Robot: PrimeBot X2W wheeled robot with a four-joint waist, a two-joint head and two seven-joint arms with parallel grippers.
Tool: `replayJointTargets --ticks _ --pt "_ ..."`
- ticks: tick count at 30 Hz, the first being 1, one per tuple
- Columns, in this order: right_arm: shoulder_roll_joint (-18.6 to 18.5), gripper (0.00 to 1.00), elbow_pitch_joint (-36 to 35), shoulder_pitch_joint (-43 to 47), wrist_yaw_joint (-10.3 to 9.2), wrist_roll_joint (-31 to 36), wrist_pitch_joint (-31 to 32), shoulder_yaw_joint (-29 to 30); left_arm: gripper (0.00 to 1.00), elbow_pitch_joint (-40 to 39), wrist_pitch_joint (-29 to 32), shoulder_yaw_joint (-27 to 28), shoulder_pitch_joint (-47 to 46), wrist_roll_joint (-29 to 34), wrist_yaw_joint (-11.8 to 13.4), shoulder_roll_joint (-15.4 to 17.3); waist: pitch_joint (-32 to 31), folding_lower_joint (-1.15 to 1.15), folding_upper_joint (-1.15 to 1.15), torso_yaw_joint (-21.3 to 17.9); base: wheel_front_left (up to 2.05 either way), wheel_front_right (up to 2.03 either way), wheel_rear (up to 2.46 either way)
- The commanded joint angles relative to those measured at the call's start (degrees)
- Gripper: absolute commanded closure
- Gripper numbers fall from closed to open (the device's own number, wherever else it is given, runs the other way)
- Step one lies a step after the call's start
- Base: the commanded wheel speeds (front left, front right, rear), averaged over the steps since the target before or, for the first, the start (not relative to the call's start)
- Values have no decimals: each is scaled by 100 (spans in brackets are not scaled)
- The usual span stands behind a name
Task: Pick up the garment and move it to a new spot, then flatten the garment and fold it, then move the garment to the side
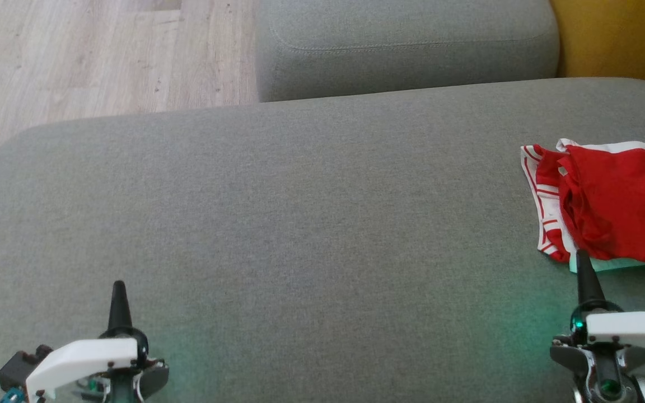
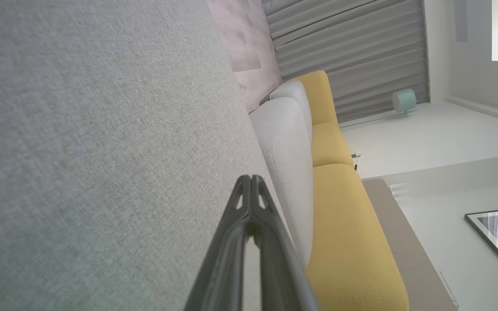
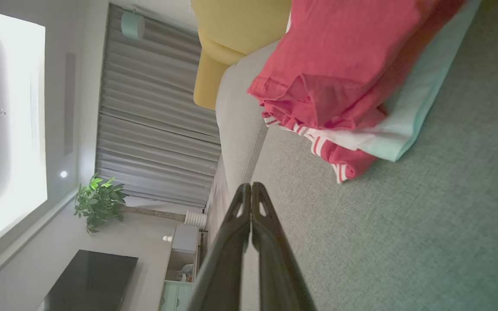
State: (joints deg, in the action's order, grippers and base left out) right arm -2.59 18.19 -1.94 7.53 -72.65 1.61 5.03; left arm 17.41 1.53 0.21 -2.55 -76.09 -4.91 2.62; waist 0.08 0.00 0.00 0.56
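Close by, the left gripper and right gripper are pinched shut, holding nothing. Just past the right one, the red garment lies folded on a stack of other garments. It looks soft, light and floppy; its edge seems easiest to grab.

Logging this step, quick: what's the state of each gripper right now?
Left gripper: shut, holding nothing, above the grey cushion.
Right gripper: shut, holding nothing, close to the red garment.
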Motion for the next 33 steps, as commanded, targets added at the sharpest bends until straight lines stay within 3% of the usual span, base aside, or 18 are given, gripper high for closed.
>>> replayJointTargets --ticks 1,27,33 --pt "-25 100 -234 -347 -3 -171 52 -53 100 -216 47 217 -319 -131 -47 21 0 0 0 -2 0 0 0" --pt "-29 100 -413 -423 -4 -1920 480 146 100 -332 486 621 -364 -1583 -254 26 9 0 0 -55 0 0 0" --pt "-29 100 -416 -424 -4 -1952 488 150 100 -334 494 629 -365 -1610 -258 26 9 0 0 -56 0 0 0"
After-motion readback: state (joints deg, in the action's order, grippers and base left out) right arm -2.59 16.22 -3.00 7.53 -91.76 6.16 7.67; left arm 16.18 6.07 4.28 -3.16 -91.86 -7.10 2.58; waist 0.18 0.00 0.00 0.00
